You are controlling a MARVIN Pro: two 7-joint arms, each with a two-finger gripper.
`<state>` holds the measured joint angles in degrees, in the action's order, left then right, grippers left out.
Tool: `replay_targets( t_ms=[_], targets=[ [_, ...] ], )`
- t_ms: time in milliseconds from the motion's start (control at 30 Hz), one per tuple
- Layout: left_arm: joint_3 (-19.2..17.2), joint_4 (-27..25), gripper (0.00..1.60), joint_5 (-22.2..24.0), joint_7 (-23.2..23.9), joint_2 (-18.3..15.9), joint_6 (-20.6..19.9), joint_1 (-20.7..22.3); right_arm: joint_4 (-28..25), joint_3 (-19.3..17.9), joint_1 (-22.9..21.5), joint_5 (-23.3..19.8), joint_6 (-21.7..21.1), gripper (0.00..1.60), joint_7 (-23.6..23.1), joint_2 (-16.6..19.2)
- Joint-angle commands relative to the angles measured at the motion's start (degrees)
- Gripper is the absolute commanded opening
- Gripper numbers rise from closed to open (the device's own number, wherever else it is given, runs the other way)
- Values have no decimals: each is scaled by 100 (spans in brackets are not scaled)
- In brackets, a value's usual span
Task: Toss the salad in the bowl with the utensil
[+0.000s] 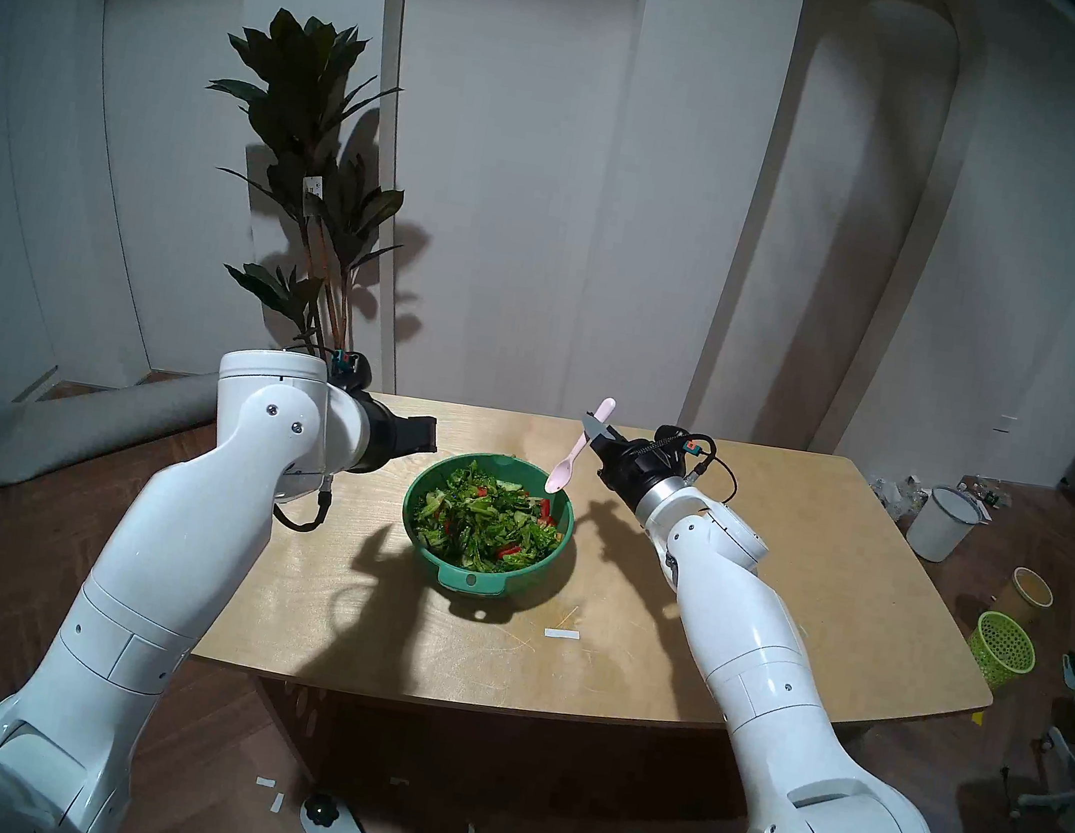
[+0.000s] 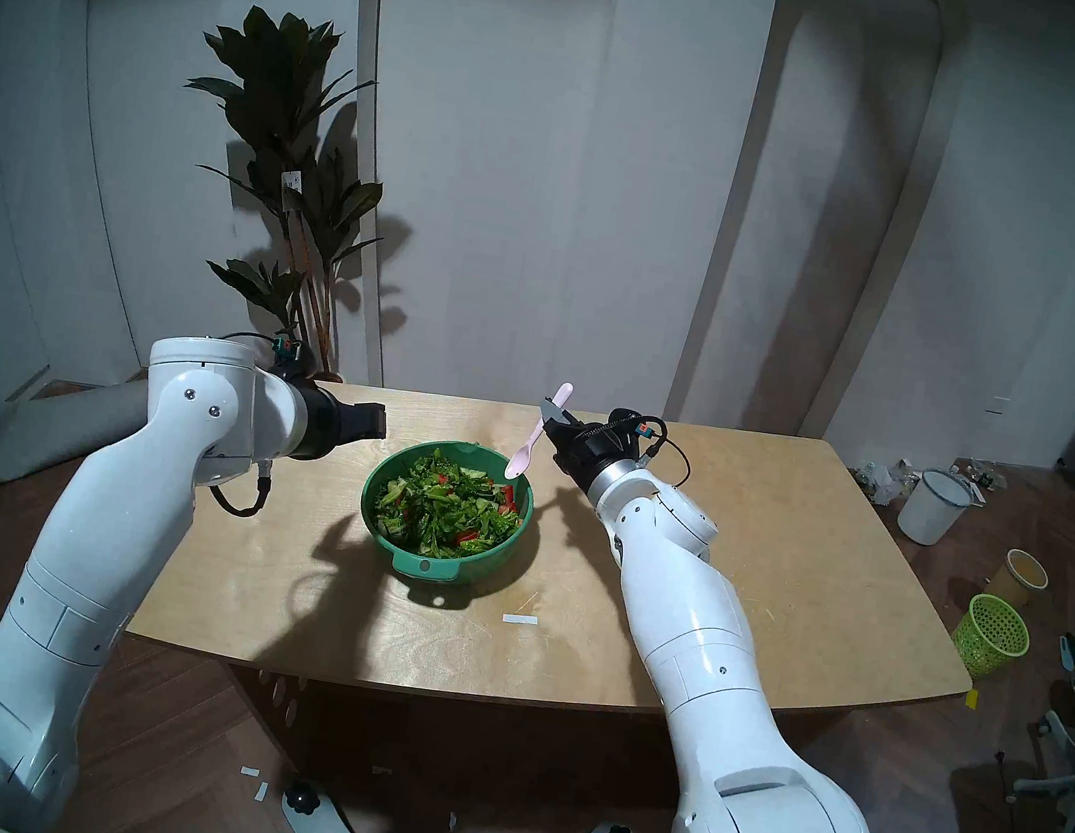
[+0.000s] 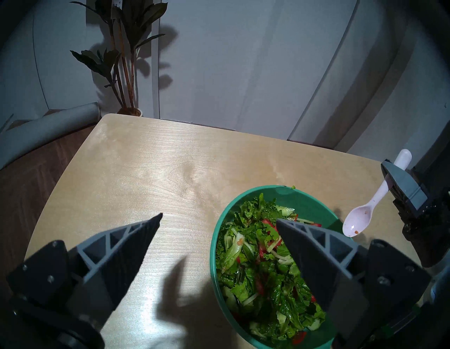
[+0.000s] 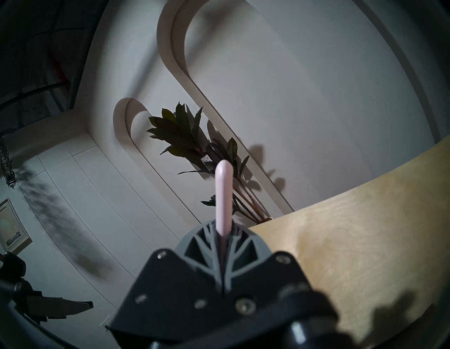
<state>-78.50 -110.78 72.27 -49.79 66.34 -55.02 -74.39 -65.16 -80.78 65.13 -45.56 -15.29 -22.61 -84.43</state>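
- The desk [image 1: 755, 475], a pale wooden top, carries the bowl near its middle.
- The bowl [image 1: 550, 565], teal-green with a lighter tab handle facing the robot, stands between the two arms.
- The salad [image 1: 482, 526] of chopped green leaves and small red pieces fills the bowl.
- The left end effector [image 3: 219, 219] hovers just left of the bowl, released, its fingers spread apart.
- The right end effector [image 1: 595, 432] is clenched on the handle of the pink spoon [image 1: 560, 475], whose scoop hangs tilted above the bowl's far right rim, clear of the salad.
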Motion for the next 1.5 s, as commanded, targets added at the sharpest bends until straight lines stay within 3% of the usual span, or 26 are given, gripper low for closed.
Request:
replay_targets(
  t_ms=[0,433,467,533,567,600,867,900,1100,1333,1400,1467],
  targets=[
    [-80,-171,160,-56,-370,76,7,-7,-623,-82,272,-7,-109,0,380,-21],
    [-182,-264,160,-175,-614,292,2,-85,-1582,-248,832,-81,-448,0,1331,-139],
    [-185,-256,160,-292,-511,292,2,-104,-1458,-245,766,-89,-433,0,1325,-158],
    [-149,-259,160,-399,-724,359,39,-101,-1942,-281,1016,-97,-587,0,1625,-164],
    [-166,-221,160,-592,-368,309,83,-125,-1497,-257,780,-109,-486,0,1457,-189],
    [-120,-229,160,-637,-609,357,133,-110,-1813,-277,941,-106,-580,0,1636,-186],
    [181,-26,160,-1726,-739,453,573,2,-2251,-316,1164,-180,-757,0,2022,-259],
    [289,28,160,-1906,-1138,594,686,44,-2475,-332,1285,-199,-822,0,2215,-302],
    [302,122,160,-2191,-1107,690,746,66,-2508,-338,1334,-212,-788,0,2312,-360],
    [214,524,160,-2349,-501,232,1006,285,-2415,-326,1286,-214,-725,0,2351,-383],
    [57,545,160,-2132,-89,37,982,326,-2396,-328,1279,-232,-720,0,2359,-388],
    [-49,586,160,-1966,-8,-88,900,386,-2378,-327,1274,-247,-713,0,2349,-388]
  ],
)
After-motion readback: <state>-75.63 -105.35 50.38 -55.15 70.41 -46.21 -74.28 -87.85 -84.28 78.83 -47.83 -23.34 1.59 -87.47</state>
